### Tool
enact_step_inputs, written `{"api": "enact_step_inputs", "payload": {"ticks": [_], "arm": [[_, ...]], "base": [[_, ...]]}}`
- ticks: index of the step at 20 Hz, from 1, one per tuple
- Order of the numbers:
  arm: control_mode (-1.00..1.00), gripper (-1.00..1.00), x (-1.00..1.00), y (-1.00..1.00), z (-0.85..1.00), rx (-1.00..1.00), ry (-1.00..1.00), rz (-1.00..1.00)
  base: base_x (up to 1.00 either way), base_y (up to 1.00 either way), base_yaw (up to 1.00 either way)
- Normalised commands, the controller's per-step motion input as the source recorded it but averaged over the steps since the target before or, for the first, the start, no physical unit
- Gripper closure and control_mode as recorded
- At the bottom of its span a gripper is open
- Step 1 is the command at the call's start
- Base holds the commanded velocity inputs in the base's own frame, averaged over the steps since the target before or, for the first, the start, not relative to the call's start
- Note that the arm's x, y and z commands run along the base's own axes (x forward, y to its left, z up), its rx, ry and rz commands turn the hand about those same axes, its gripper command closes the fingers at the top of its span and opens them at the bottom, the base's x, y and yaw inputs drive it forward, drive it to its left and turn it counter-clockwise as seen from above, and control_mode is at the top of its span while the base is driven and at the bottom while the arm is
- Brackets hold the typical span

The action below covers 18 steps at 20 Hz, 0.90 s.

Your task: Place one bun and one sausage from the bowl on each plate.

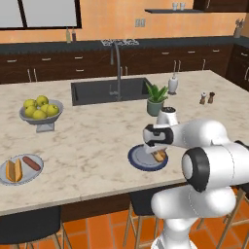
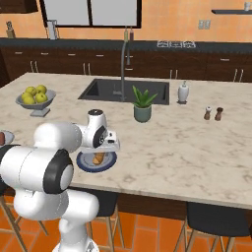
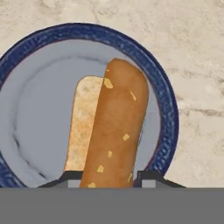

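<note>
My gripper [image 3: 109,179] is shut on a tan-orange bun [image 3: 116,127], which stands out lengthwise from between the two fingertips. It hangs over the dark blue plate [image 3: 35,109] near the counter's front edge; I cannot tell whether it touches the plate. The base views show the same grip: gripper [image 1: 158,154] [image 2: 100,156], bun [image 1: 159,156] [image 2: 99,158], blue plate [image 1: 138,160] [image 2: 110,161]. At the far left, the pale grey plate [image 1: 29,177] carries a second bun [image 1: 13,170] and a reddish sausage [image 1: 31,163]. The bowl is in view.
A grey pedestal bowl of yellow-green fruit [image 1: 41,113] [image 2: 35,101] stands at the back left. Behind the blue plate are a potted plant [image 1: 156,99] [image 2: 142,106], the sink [image 1: 112,90] with its faucet, a soap dispenser [image 1: 172,83] and two shakers [image 1: 207,98]. Stools stand under the counter edge.
</note>
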Motion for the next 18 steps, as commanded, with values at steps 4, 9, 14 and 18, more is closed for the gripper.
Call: {"api": "enact_step_inputs", "payload": {"ticks": [4, 9, 14, 18], "arm": [[-1.00, -1.00, 0.00, 0.00, -0.08, 0.00, 0.00, 0.00], [-1.00, -1.00, 0.01, 0.00, 0.00, 0.00, 0.00, 0.00], [-1.00, -1.00, 0.01, 0.00, 0.15, 0.00, -0.02, 0.00], [-1.00, -1.00, -0.21, 0.01, 0.81, 0.00, -0.06, -0.05]], "base": [[0.00, 0.00, 0.00], [0.00, 0.00, 0.00], [0.00, 0.00, 0.00], [0.00, 0.00, 0.00]]}}
